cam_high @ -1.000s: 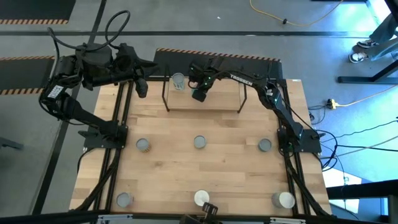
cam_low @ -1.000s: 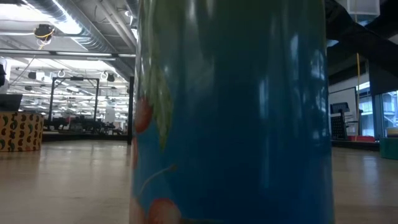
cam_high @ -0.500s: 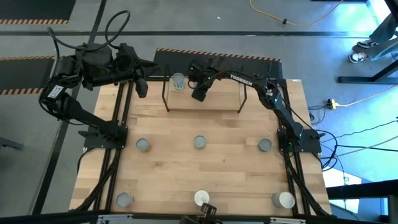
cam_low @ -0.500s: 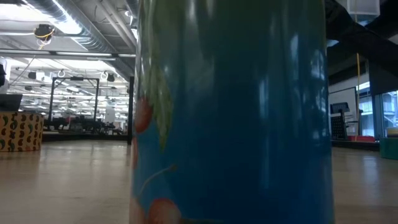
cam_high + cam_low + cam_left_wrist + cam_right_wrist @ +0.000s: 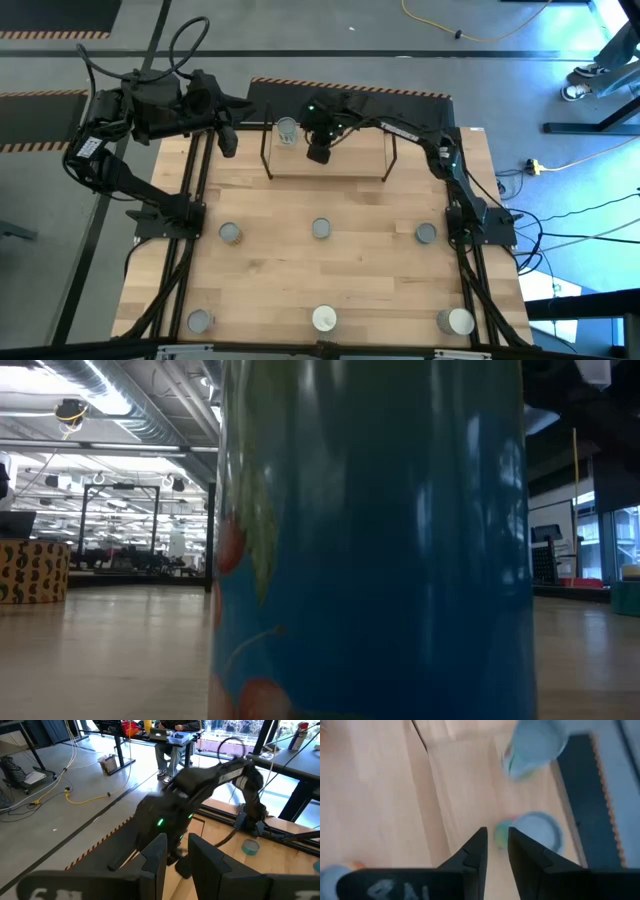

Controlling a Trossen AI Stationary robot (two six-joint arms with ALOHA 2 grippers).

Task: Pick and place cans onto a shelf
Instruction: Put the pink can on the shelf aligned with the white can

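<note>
On the wooden tabletop [image 5: 330, 280], six cans [image 5: 321, 229] remain; two sit on the far-edge shelf [image 5: 330, 160]. Above it, the right pincer [image 5: 318, 152] is seen narrowly parted, empty. Rigid, light, slick tins are best gripped across their sides.

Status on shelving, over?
Right gripper open, empty, over shelf. Left gripper open, parked beside shelf. One can showing on shelf, six on table. Path clear.

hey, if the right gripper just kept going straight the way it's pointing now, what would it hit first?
Probably the shelf board. The right gripper, jaws slightly apart and empty, points down at it, with two cans just ahead to one side; depth is unclear, so it might clip the nearer can.
</note>
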